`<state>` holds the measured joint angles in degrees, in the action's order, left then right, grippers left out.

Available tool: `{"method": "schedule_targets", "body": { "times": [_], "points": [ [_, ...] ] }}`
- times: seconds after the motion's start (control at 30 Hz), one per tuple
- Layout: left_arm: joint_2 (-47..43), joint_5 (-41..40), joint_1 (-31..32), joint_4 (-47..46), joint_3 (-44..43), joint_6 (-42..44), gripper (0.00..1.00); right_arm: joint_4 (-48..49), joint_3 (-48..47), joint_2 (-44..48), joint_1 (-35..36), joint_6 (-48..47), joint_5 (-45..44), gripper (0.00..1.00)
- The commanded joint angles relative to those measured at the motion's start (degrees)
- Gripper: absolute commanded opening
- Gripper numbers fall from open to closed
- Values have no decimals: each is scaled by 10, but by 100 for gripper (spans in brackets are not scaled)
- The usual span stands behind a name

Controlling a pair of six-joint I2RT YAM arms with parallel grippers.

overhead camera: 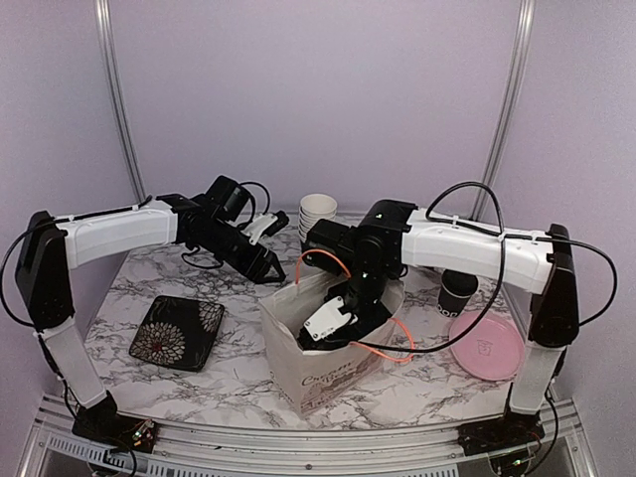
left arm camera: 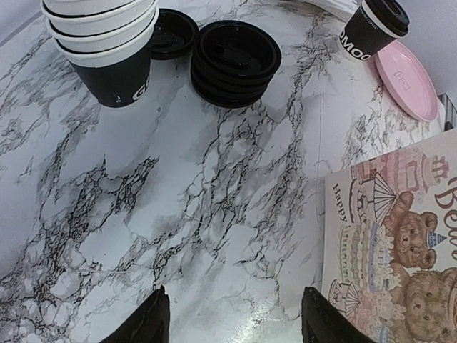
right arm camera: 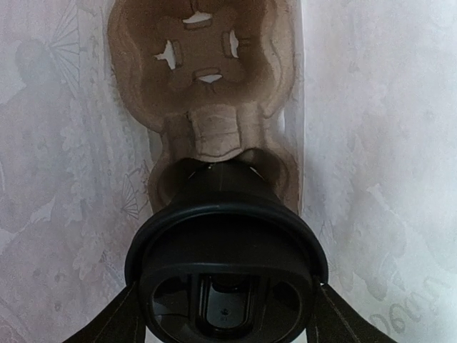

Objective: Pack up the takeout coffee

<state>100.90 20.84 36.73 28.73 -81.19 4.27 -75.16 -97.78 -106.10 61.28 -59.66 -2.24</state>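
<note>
The left claw (left arm camera: pixel 234 309) hangs over the white marbled table (left arm camera: pixel 178 214) with its jaws well apart and nothing between them, just beside the printed paper bag (left arm camera: pixel 400 243) with teddy bears on its side. Beyond it stand a stack of nested black cups with white lining (left arm camera: pixel 107 57) and a pile of black plastic lids (left arm camera: pixel 232 61).

In the middle, the right claw (right arm camera: pixel 227 307) reaches down inside the bag and grips a small black paper cup with a black plastic lid (right arm camera: pixel 227 229) — a finger presses the lid's rim on each side. The cup looks to sit in the near socket of a brown pulp cup carrier (right arm camera: pixel 207 86) on the bag's floor; the far socket is bare.

The step in hand, then, is seating this coffee. The next move calls for a clean release and a straight lift out, without tipping the cup or snagging the bag's wall.

Further right a second lidded black cup (overhead camera: pixel 457 293) stands on the table near a round pink plate (overhead camera: pixel 485 346) — likely next for the bare socket.
</note>
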Motion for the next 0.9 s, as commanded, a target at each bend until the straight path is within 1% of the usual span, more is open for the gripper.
{"method": "schedule_targets", "body": {
  "times": [0.0,0.17,0.2,0.3,0.37,0.4,0.43,0.47,0.57,0.67,0.73,0.87],
  "points": [
    [-30,1,-3,-3,14,-4,64,-35,-47,-56,-22,6,9,46],
    [-69,-18,-3,2,21,3,65,-35,-48,-34,-26,-14,16,70],
    [-79,-23,-3,4,22,4,65,-35,-48,-26,-26,-15,31,75],
    [-108,-32,-3,16,19,4,66,-35,-54,-9,-26,-10,44,83],
    [-133,-27,-2,19,19,2,68,-35,-61,-2,-26,-5,50,87],
    [-146,-16,-1,18,20,3,74,-35,-64,1,-26,-3,54,89],
    [-163,-4,1,17,22,4,77,-35,-67,3,-25,1,58,90],
    [-181,5,5,14,24,5,78,-35,-68,4,-26,4,61,91],
    [-236,26,27,-1,33,12,79,-35,-68,7,-26,13,68,93],
    [-269,47,65,-18,34,20,79,-35,-69,10,-26,17,78,94],
    [-278,42,95,-26,27,29,79,-35,-78,10,-26,23,82,96],
    [-274,13,141,-44,15,32,79,-35,-86,19,-26,28,90,97]
  ]
}}
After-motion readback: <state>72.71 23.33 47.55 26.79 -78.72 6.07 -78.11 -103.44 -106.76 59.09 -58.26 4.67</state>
